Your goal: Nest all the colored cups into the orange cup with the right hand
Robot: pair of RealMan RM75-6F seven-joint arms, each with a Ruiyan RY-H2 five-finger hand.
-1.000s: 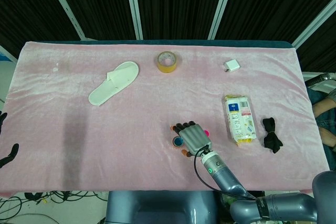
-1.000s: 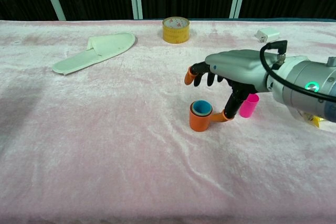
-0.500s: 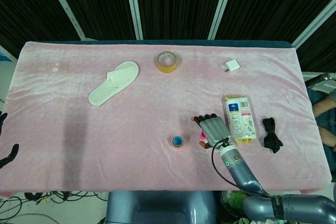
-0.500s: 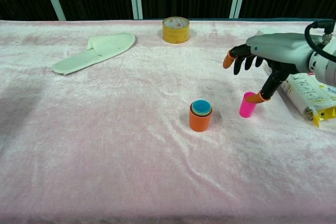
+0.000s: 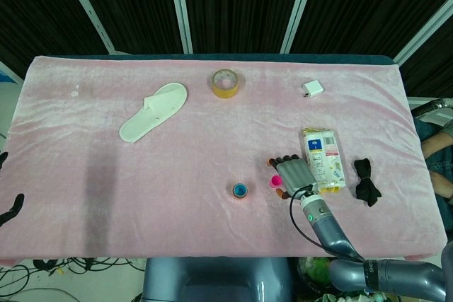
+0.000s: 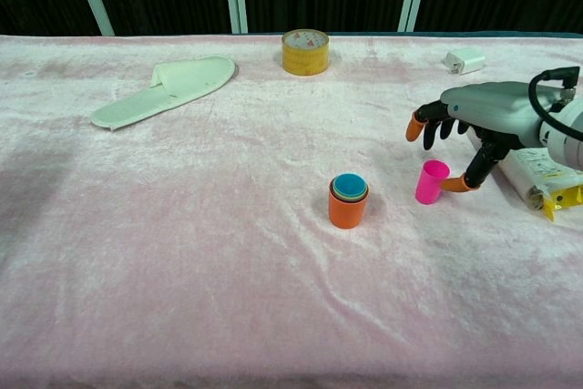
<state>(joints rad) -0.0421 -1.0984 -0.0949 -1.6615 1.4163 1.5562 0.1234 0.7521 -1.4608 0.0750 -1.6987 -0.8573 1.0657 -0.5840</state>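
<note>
The orange cup stands upright mid-table with other cups nested inside, a blue one innermost; it also shows in the head view as the orange cup. A pink cup stands upright to its right, seen from above as the pink cup. My right hand hovers just right of the pink cup, fingers spread, thumb tip beside the cup's right wall, holding nothing; from the head camera the right hand partly covers that cup. Only the fingertips of my left hand show at the left edge.
A white slipper lies at the back left, a tape roll at the back centre, a small white box at the back right. A tissue pack lies right of the hand; a black object beyond it.
My right hand has moved away from the orange cup to the right, then lowered beside the pink cup. The cups have not moved.
</note>
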